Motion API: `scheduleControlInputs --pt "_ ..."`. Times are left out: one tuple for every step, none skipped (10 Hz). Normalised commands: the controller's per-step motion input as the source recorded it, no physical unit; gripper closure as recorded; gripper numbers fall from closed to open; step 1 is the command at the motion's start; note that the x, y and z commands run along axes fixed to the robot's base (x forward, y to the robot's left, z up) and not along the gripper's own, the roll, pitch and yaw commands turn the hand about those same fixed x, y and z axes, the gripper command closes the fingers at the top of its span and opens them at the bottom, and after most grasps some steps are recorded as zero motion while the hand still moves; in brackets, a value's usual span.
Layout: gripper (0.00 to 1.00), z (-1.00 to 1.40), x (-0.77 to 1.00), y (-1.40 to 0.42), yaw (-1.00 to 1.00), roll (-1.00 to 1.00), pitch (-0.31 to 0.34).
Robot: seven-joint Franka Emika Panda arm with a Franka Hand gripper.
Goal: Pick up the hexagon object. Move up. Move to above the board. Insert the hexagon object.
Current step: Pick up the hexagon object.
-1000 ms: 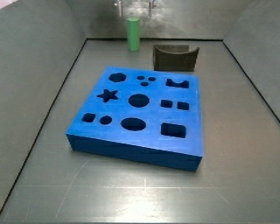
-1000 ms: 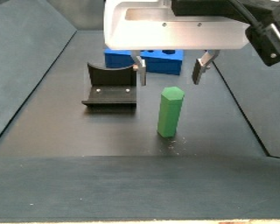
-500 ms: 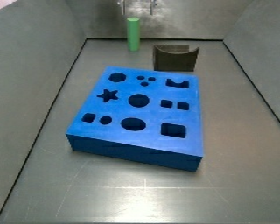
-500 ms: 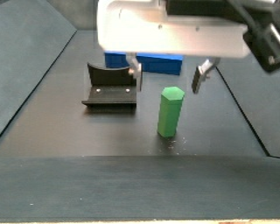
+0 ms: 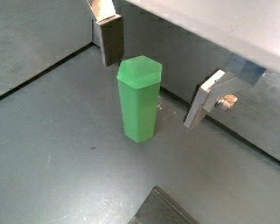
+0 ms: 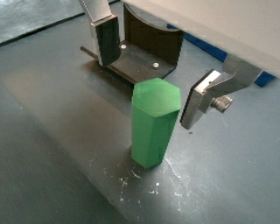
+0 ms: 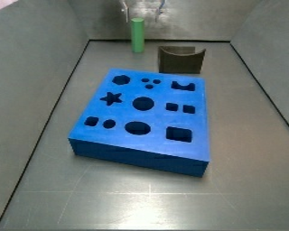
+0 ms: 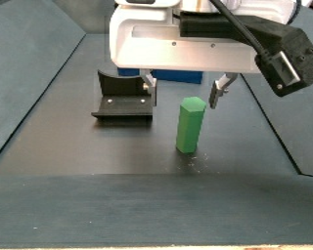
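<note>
The hexagon object [image 8: 190,125] stands upright on the grey tray floor [image 8: 67,127], well apart from the board [image 7: 144,115] and just beside the fixture [image 8: 122,99]. The gripper [image 8: 183,86] hangs directly over the hexagon object, jaws spread wide and grasping nothing. In both wrist views its silver fingers [image 5: 108,37] [image 6: 209,94] flank the peg's upper end with clear gaps on either side (no contact visible). The board lies flat on the floor, its dark cut-outs unfilled.
</note>
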Motion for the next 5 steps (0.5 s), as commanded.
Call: scheduleControlInputs --pt "0.00 -1.00 -0.03 0.00 0.00 0.18 0.077" --pt "0.00 -1.00 0.00 0.00 0.00 0.02 0.000" --pt "0.00 -1.00 0.00 0.00 0.00 0.02 0.000" --pt "0.00 -1.00 0.19 0.18 0.00 0.00 0.000" --pt "0.00 -1.00 0.43 0.39 0.00 -0.04 0.034"
